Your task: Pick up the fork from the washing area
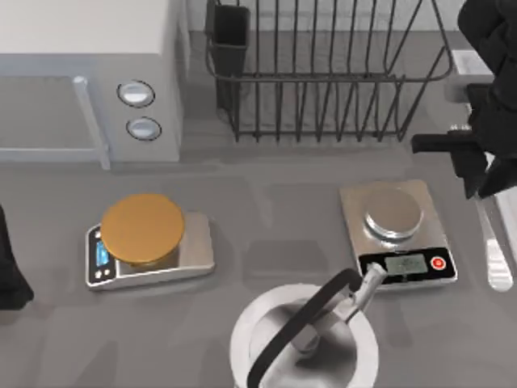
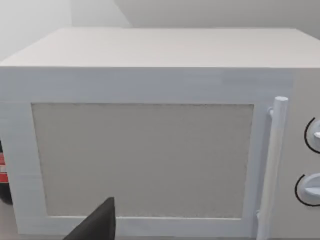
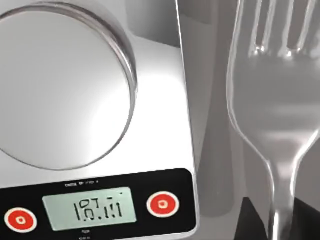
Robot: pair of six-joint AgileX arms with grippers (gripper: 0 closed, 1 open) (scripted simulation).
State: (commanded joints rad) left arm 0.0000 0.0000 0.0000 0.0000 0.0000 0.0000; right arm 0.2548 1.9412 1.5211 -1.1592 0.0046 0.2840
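At the frame's right edge, our right arm (image 1: 493, 73) hung over the washing area (image 1: 472, 69); its pincer's grip we could not tell. The fork (image 1: 494, 250) lay lower right, beside the steel scale (image 1: 397, 233).

The fork (image 3: 272, 95) is gleaming silver. One scale (image 1: 398, 233) is showing a steel plate, a black panel and red buttons (its readout is glowing pale green); the other scale (image 1: 145, 240) is wearing an orange disc. The microwave (image 2: 150, 130) is looking white, the rack (image 1: 323, 73) black.
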